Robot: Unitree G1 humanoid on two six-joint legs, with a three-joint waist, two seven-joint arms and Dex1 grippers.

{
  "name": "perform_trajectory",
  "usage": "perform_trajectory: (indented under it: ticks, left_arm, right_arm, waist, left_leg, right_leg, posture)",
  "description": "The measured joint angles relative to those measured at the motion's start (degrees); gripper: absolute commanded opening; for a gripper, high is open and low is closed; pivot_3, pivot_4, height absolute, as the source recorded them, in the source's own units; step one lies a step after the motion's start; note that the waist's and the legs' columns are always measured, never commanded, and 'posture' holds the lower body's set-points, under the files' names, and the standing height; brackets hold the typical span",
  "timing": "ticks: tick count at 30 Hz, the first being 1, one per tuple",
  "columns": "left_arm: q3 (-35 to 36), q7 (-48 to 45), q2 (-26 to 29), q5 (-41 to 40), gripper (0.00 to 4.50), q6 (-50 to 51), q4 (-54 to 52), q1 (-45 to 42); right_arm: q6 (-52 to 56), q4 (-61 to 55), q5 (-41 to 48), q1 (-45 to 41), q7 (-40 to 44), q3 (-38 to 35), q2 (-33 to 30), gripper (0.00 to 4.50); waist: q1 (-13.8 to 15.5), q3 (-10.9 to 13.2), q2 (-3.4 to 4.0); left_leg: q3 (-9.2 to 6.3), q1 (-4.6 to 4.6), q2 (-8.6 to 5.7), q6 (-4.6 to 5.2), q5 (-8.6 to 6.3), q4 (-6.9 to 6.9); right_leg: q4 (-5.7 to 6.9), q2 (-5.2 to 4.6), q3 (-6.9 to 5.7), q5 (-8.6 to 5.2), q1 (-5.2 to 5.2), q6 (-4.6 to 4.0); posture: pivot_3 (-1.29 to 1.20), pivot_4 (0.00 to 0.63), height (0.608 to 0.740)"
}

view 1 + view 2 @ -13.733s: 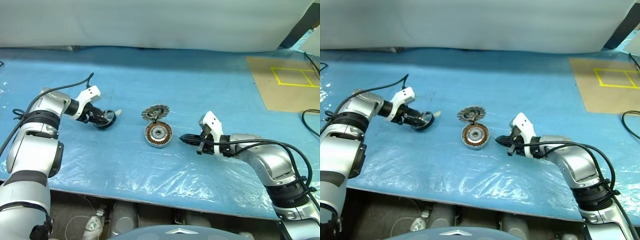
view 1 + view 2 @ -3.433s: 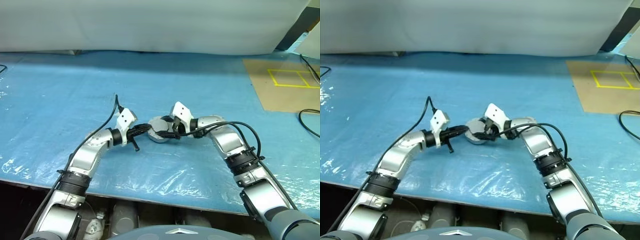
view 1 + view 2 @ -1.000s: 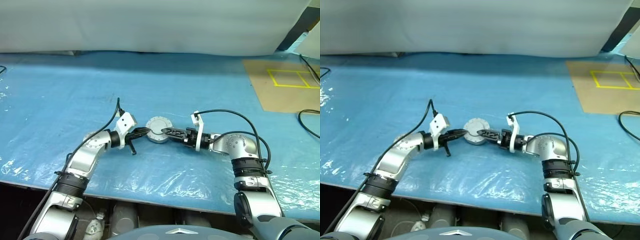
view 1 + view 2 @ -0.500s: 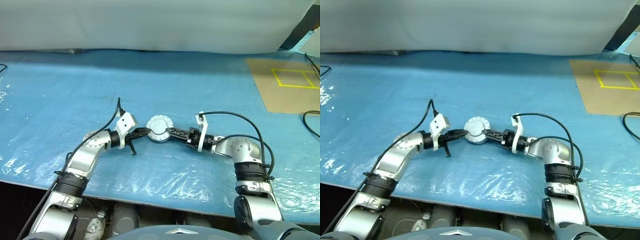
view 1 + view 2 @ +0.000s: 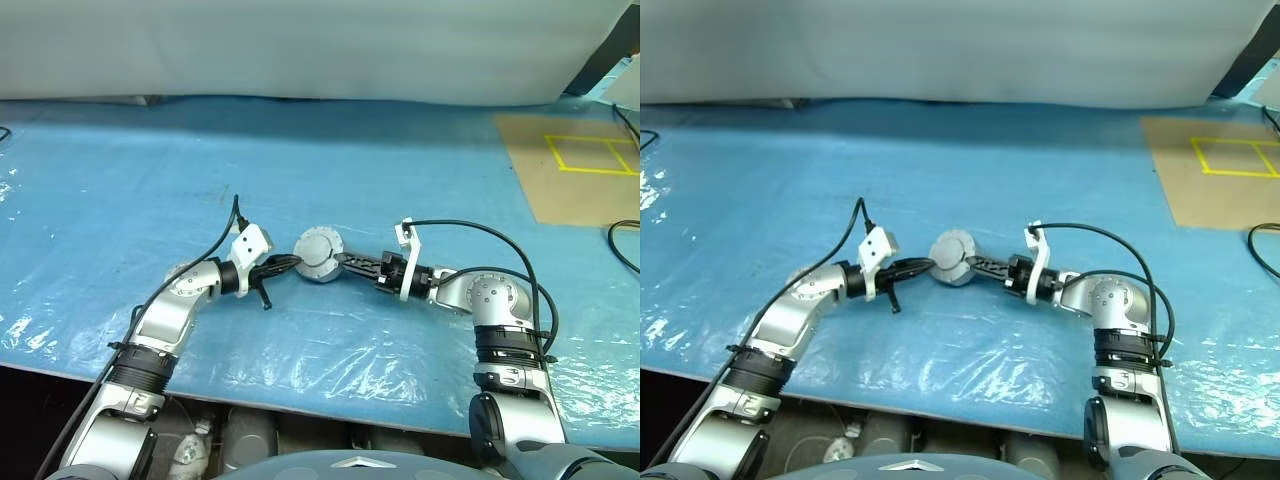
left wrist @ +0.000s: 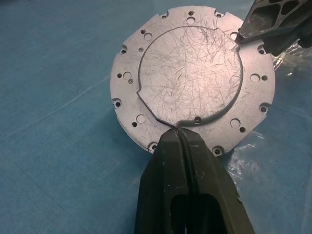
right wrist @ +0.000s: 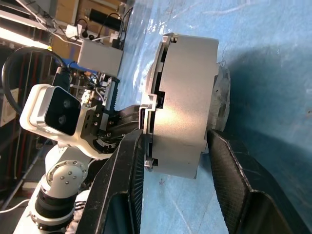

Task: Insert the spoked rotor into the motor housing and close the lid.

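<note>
The motor housing point(image 5: 318, 255) is a round silver drum on the blue sheet, slightly tipped, with its lid point(image 6: 195, 73) shut on top. The lid is a scratched silver plate ringed with small holes. The spoked rotor is hidden. My left gripper point(image 5: 294, 263) is shut, and its joined tips point(image 6: 178, 132) touch the lid's rim from the left. My right gripper point(image 5: 341, 260) reaches in from the right. In the right wrist view its two fingers point(image 7: 127, 161) clamp the housing point(image 7: 187, 97) across its thickness, one on the lid side and one on the base.
The blue plastic-covered table point(image 5: 150, 180) stretches wide on all sides. A brown board with a yellow taped square point(image 5: 580, 165) lies at the back right. A black cable point(image 5: 625, 245) loops at the right edge. A white sheet point(image 5: 300, 50) hangs behind, and the table's front edge point(image 5: 300, 395) is near.
My right gripper's fingers have gone from shut to clamping the motor housing, which now sits slightly tipped. The left gripper has shut and is now at the lid's rim.
</note>
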Motion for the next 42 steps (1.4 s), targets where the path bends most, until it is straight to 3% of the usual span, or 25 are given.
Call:
perform_trajectory:
  ticks: [4, 7, 12, 21, 32, 36, 42]
  left_arm:
    - [0.3, -0.1, 0.2, 0.0, 0.0, -0.3, 0.8, -0.4]
    - [0.3, 0.0, 0.2, 0.1, 0.0, -0.3, 1.5, -0.6]
    - [1.6, 0.2, -0.7, -1.6, 0.0, 1.4, 0.4, 0.4]
    - [9.3, 0.2, -2.9, -20.8, 0.0, 17.2, -13.3, 2.0]
    - [21.7, 7.8, -2.0, -36.7, 0.0, 31.1, -14.3, 2.3]
    - [28.9, 10.2, -3.1, -45.8, 0.87, 36.6, -8.4, 2.4]
    - [34.1, 13.3, -3.5, -53.8, 2.85, 42.9, -3.5, 4.4]
  right_arm:
    - [-0.5, -0.1, -0.1, 0.0, -1.5, -0.2, 1.2, 1.96]
    - [-2.4, 1.7, -0.4, -0.1, -2.1, -0.2, 1.8, 1.53]
    - [-5.7, 3.3, -1.9, 0.2, -2.1, 0.7, 1.8, 1.34]
    - [-6.6, 5.0, -1.4, 0.0, -2.2, 2.1, 3.8, 1.33]
    - [-0.1, 7.8, 4.5, -1.9, -5.8, -4.7, 5.0, 1.33]
    - [2.8, 5.2, 7.3, -4.1, -7.5, -5.9, 6.6, 1.33]
    - [4.8, 3.1, 11.4, -8.3, -9.4, -7.0, 8.1, 1.33]
  waist:
    - [-0.1, 0.0, 0.0]
    - [-0.2, 0.0, 0.01]
    - [-0.7, 0.0, 0.01]
    - [-1.8, 0.0, 0.0]
    - [-1.4, 0.1, 0.01]
    - [-1.5, 0.1, 0.02]
    - [-0.6, 0.1, 0.0]
  left_leg:
    - [0.0, 0.0, 0.04, -0.01, -0.01, -0.02]
    - [0.0, 0.19, 0.03, -0.01, -0.01, 0.0]
    - [0.01, 0.49, 0.02, -0.01, -0.01, 0.0]
    - [0.02, 0.15, 0.11, -0.03, -0.01, -0.02]
    - [0.01, -0.15, 0.08, -0.05, -0.01, 0.03]
    - [0.0, -0.46, -0.03, -0.04, 0.01, 0.13]
    - [0.0, -0.6, 0.01, -0.14, -0.05, 0.15]
  right_leg:
    - [0.02, 0.03, -0.02, 0.01, -0.02, 0.01]
    - [0.02, 0.02, 0.02, -0.12, 0.14, -0.21]
    - [0.01, 0.02, 0.08, -0.14, 0.36, -0.22]
    - [0.08, 0.17, 0.07, -0.17, 0.02, -0.32]
    - [0.06, 0.16, 0.02, -0.04, -0.19, -0.1]
    - [0.15, 0.29, -0.11, 0.0, -0.45, -0.09]
    - [0.1, 0.24, -0.2, 0.0, -0.44, -0.08]
  posture:
    - [0.0, 0.15, 0.74]
    - [0.0, 0.15, 0.74]
    - [0.0, 0.15, 0.74]
    - [0.0, 0.15, 0.74]
    - [0.0, 0.15, 0.74]
    - [0.0, 0.15, 0.74]
    - [0.0, 0.15, 0.74]
